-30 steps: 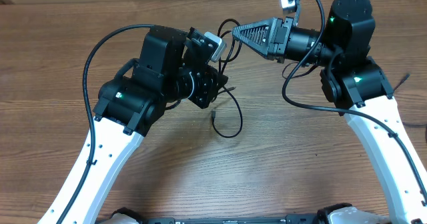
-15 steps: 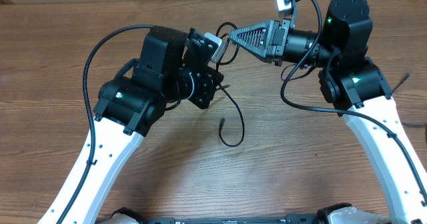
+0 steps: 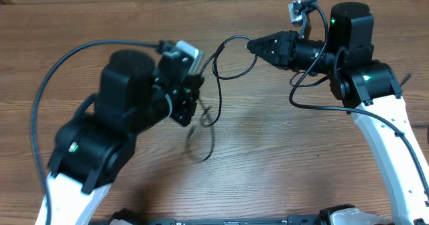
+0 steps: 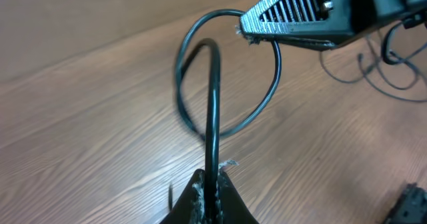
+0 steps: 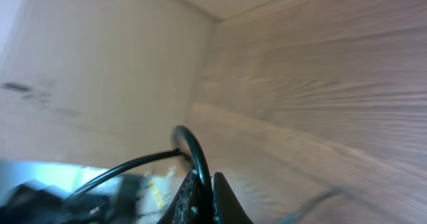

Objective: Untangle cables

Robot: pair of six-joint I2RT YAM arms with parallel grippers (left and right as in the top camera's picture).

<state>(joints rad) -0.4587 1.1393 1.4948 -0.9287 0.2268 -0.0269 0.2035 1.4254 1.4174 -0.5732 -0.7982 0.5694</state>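
One wooden worktop (image 3: 281, 178) carried two arms, the left arm (image 3: 114, 131) and the right arm (image 3: 379, 118). Two hands faced each other above it. The left hand (image 4: 210, 187) was pinched narrow on the cables (image 4: 213, 111), and the right hand (image 3: 253, 45) was clamped tight on the same tangle. The cables looped between both hands, with slack dangling under the left. How many separate cords there were could not be told.

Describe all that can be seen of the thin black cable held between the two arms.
The cable is a thin, smooth black cord, rubbery in look. In the air above the wooden table it forms an open loop. The left gripper has its jaws shut on one stretch, the right gripper on another. A free part curls away near the left gripper.
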